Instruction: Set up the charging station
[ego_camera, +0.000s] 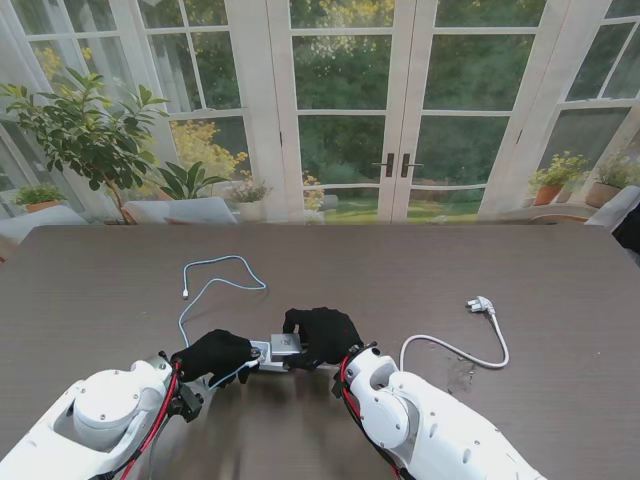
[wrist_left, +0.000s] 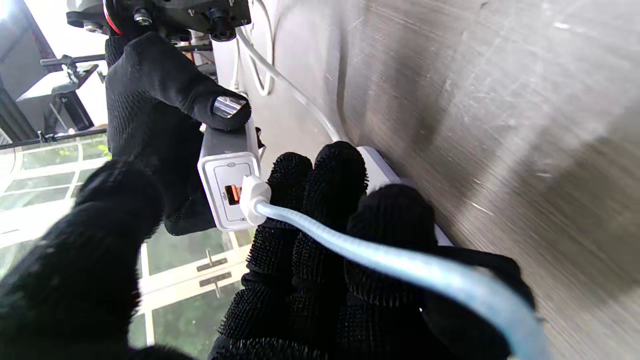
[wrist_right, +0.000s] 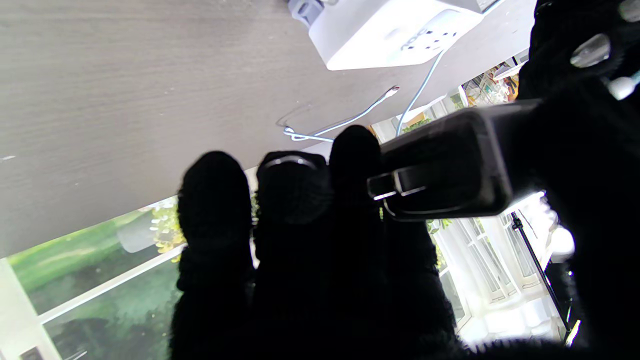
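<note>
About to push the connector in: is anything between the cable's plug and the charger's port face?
Nothing visible. The white plug sits against the charger face; the right hand grips the charger behind that face.

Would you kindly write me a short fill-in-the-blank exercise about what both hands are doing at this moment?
1. The right hand holds the ____ charger block.
2. The left hand is open beside the pale blue cable at its ____ connector.
3. The power strip lies on the ____.
4. The cable's free end lies on the robot's ____ side.

Missing: white; white; table; left
</note>
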